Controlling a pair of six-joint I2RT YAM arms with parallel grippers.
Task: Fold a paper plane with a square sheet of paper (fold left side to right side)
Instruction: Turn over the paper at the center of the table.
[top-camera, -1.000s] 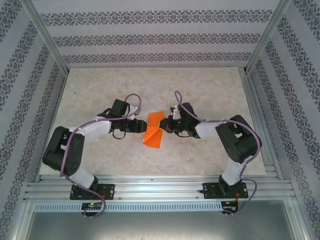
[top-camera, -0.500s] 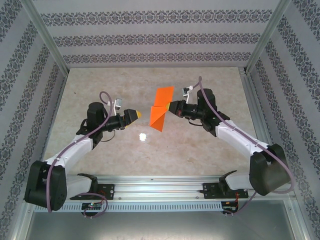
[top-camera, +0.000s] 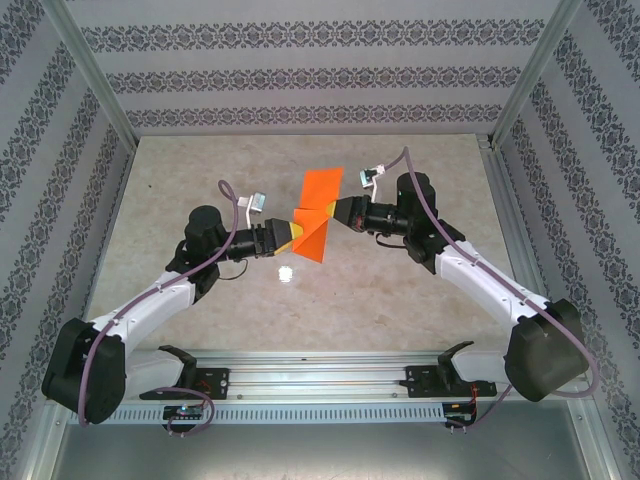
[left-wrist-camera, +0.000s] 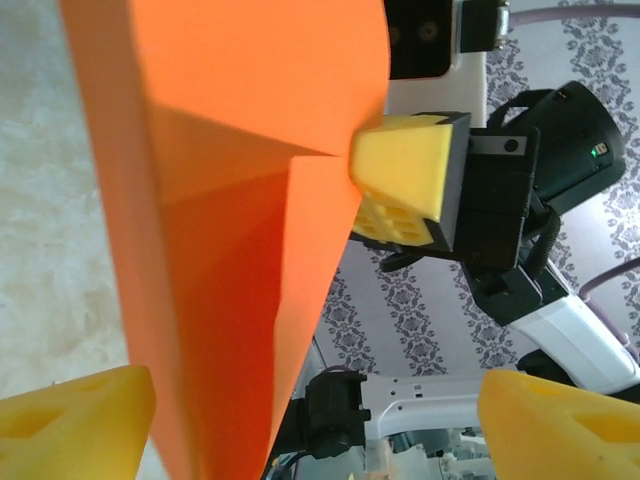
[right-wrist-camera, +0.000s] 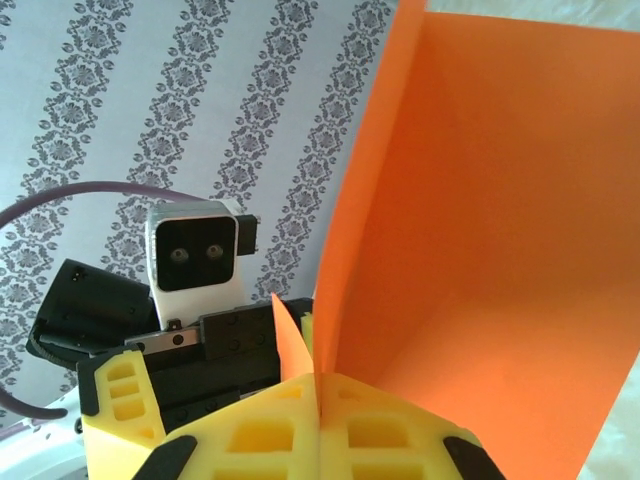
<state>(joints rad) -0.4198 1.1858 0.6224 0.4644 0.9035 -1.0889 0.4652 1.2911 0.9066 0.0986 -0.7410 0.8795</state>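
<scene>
Patterned wallpaper walls (top-camera: 300, 80) and an aluminium frame enclose a pale, marbled table (top-camera: 180, 180), seen from above with both arms reaching in toward its middle. Between them, the orange sheet of paper (top-camera: 318, 215) is held up in the air above the middle of the table, creased into an upper flap and a pointed lower part. The right gripper (top-camera: 338, 212) meets the sheet's right edge, and the left gripper (top-camera: 287, 237) has its yellow tips just beside the sheet's lower left side. In the left wrist view, the left gripper's own two yellow fingers (left-wrist-camera: 75, 420) stand wide apart at the bottom corners and clamp nothing. The sheet hangs between them, close against the left-hand finger, though I cannot tell whether they touch. Beyond the sheet, the right gripper's yellow pads (left-wrist-camera: 405, 180) are pressed together on the paper's edge where a crease ends. In the right wrist view, the right gripper's fingers (right-wrist-camera: 250, 440) are closed tight with the paper pinched in the seam between them. The sheet rises from there as a broad orange flap, and the left arm's white camera housing (right-wrist-camera: 195, 250) faces it.
</scene>
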